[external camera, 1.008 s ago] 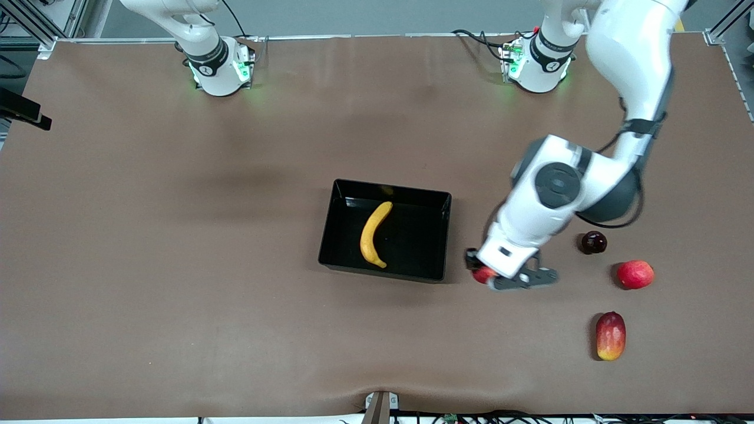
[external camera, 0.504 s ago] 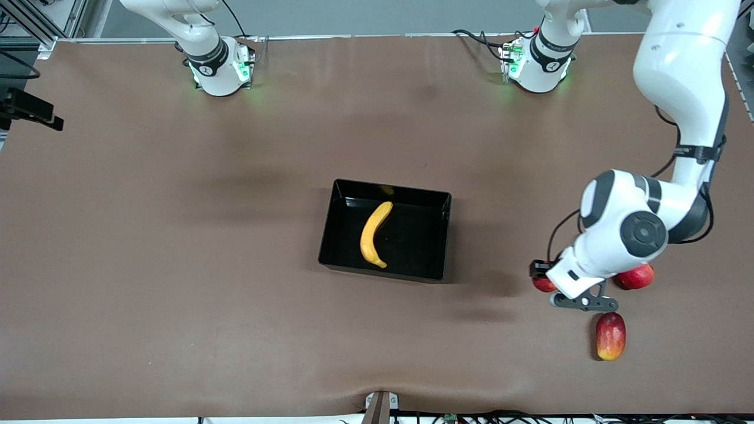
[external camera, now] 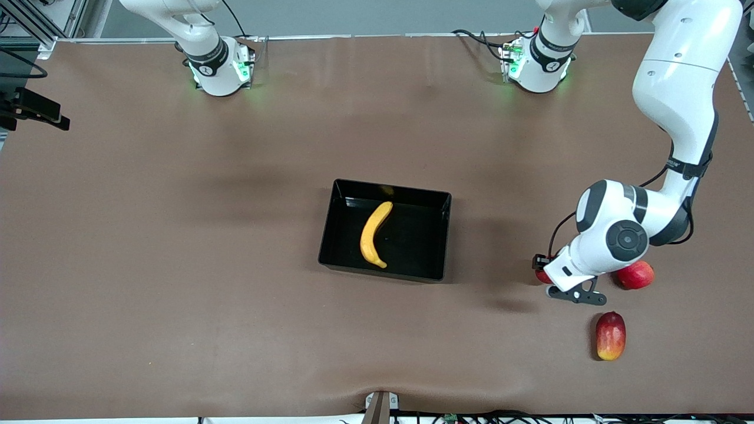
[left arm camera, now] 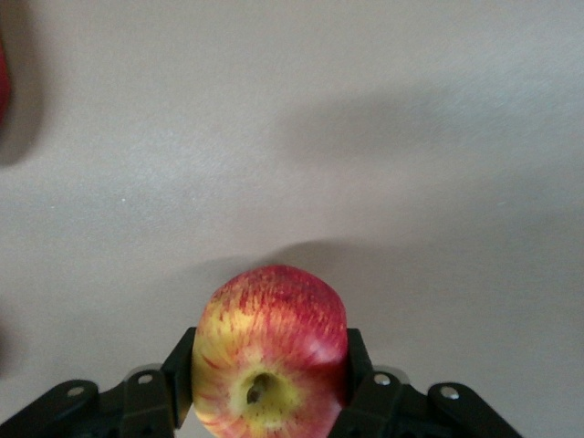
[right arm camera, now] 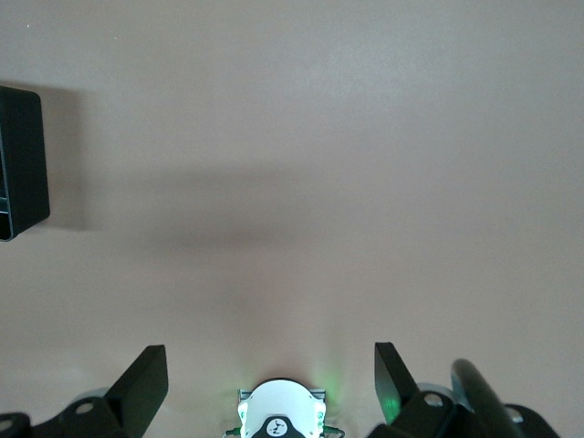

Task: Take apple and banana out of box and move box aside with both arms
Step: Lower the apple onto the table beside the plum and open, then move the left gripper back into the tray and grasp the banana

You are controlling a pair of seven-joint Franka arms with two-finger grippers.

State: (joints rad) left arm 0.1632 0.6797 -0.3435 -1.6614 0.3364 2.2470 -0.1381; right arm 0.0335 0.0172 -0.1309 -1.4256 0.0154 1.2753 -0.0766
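1. Left tool (left arm camera: 269, 401): pinching the apple (left arm camera: 270, 351) over bare bench (external camera: 177, 294) toward the left arm's end; the front view shows only a red sliver beside the wrist.
2. Left wrist view alone shows the apple's yellow streaks and stem dimple.
3. Banana (external camera: 373, 235) lies in the box (external camera: 386, 274), mid-bench.
4. Right tool (right arm camera: 271, 376): fingers spread, empty, waiting above its base; a box corner shows.
5. Pink-red fruit (external camera: 636, 275) and mango (external camera: 610, 335) lie nearby.

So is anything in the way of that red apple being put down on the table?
Nothing visible. The left gripper holds the apple over bare table toward the left arm's end, apart from the pink-red fruit and the mango.
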